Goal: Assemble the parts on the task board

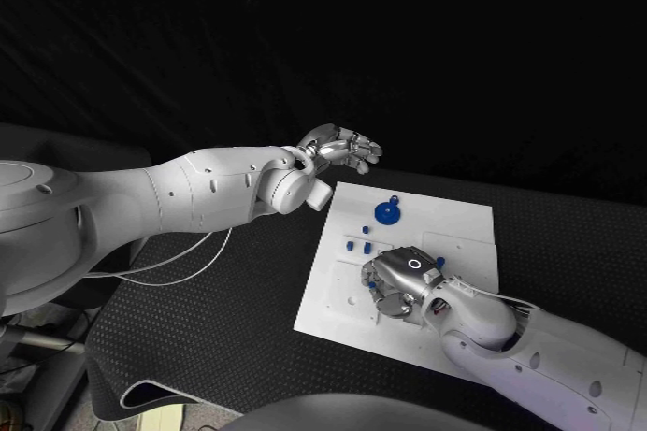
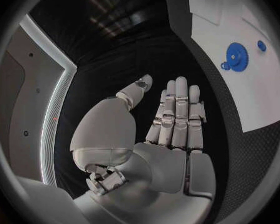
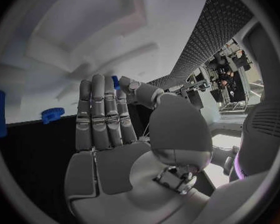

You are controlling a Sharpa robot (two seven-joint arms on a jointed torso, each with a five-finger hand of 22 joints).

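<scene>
Right hand (image 1: 400, 283) hovers low over the task board (image 1: 461, 221) with fingers extended, holding a small blue part, so we should release it precisely onto the board, while our empty left hand (image 1: 342, 149) stays clear.

No readable text, no labels, no brand marks, no numbers or signs on any surface in view

Right robot hand (image 3: 109, 129) flat above task board (image 3: 84, 45).
</scene>
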